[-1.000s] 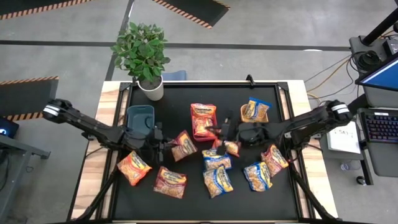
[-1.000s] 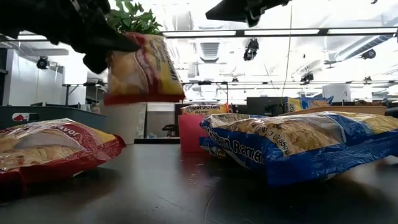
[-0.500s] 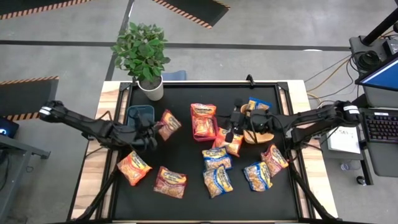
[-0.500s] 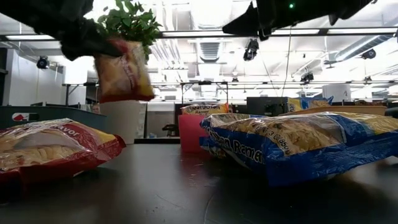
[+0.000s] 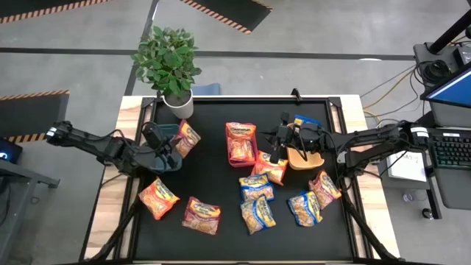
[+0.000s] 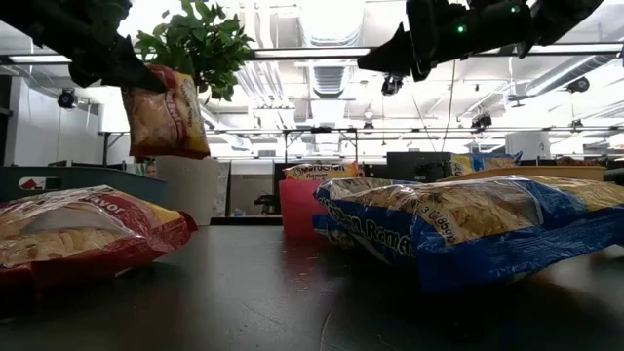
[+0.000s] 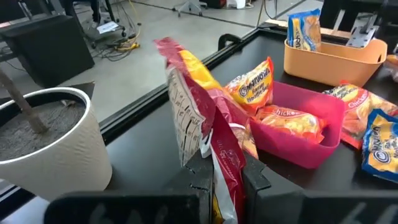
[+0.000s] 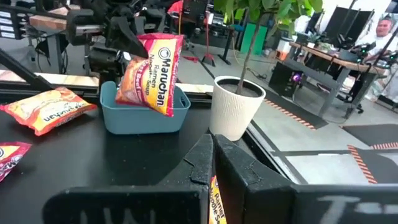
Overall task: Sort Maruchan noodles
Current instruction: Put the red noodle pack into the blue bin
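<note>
While the left gripper [image 5: 174, 147] hangs over the teal bin [image 5: 163, 138] near the worktop's [image 5: 213, 191] back left corner, its jaws are closed on a red-pink noodle packet [image 5: 186, 138], which dangles tilted above the bin's rim, beside the potted plant [image 5: 170, 66]. In the right wrist view that packet [image 8: 151, 73] hangs upright over the bin [image 8: 144, 114], lifted clear of the worktop.

The right gripper [image 5: 274, 147] sits toward the middle of the worktop, between the red bin [image 5: 241, 143] and the tan bin [image 5: 303, 149]. Its jaws are shut and empty, and an orange packet [image 5: 271, 168] lies on the worktop below them; a sliver of that packet [image 8: 217, 203] shows between the dark fingers in the right wrist view.

An orange packet [image 5: 240, 132] stands in the red bin with another lying beneath it. A blue-and-yellow packet [image 5: 305, 124] stands in the tan bin.

Loose packets lie on the front half of the worktop: an orange one [image 5: 158, 199] and a red-pink one [image 5: 201, 215] toward the front left corner, two blue-and-yellow ones [image 5: 256, 187] [image 5: 257, 214] near the middle of the front edge, and a blue-and-yellow one [image 5: 305, 208] just beside a red-pink one [image 5: 324, 188] toward the front right.
</note>
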Controlling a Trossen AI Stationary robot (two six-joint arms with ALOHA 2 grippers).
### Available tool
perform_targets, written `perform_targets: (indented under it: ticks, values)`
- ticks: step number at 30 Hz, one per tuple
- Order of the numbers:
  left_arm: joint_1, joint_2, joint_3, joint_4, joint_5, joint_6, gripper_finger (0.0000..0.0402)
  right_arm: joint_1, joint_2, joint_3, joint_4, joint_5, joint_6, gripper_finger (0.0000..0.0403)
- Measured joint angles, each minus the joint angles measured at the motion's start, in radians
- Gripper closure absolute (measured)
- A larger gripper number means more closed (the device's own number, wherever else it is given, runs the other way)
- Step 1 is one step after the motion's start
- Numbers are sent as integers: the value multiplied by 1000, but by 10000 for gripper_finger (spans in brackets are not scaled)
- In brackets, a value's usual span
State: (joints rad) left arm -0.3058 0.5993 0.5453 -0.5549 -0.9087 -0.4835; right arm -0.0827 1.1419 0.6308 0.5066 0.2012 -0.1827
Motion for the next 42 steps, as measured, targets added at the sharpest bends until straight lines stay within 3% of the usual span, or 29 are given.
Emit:
perform_targets:
  ticks: [24, 42]
  values:
    - [0, -24, -2, -177, 0, -109, 395, 1, -79, -81, -2, -3, -62, 394]
    - [0, -25, -2, -172, -1, -139, 395, 1, -107, -88, -38, 0, -53, 394]
